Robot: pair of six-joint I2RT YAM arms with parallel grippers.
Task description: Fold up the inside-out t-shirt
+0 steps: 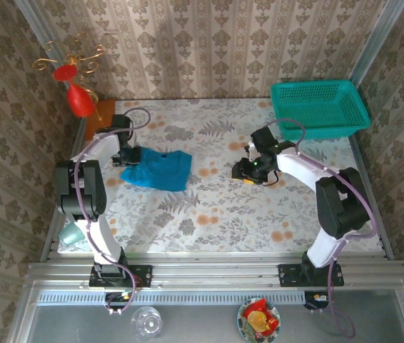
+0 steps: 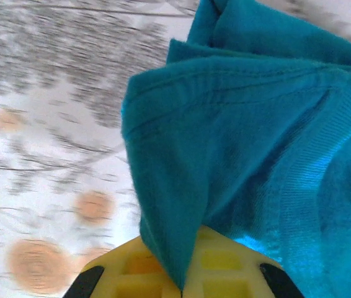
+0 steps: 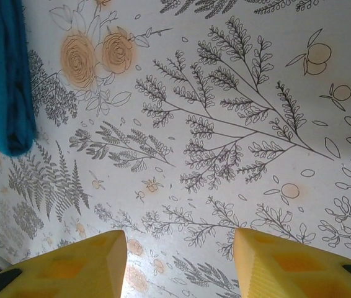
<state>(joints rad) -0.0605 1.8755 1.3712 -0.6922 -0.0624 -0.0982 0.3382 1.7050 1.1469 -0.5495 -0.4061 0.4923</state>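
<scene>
Shirt: inside-out t-shirt (image 1: pixel 160 168) bunched left of centre on table (image 1: pixel 223 214) | left gripper (image 1: pixel 129 156): clamped on its left edge, probably a hem | right gripper (image 3: pixel 178 261): half-open, empty, well right | Tip: lift slowly, spread flat first.

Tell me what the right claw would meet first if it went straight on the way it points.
Probably the bare floral tablecloth: the open right claw points at it with nothing in the way. The blue t-shirt lies off to the side.
</scene>
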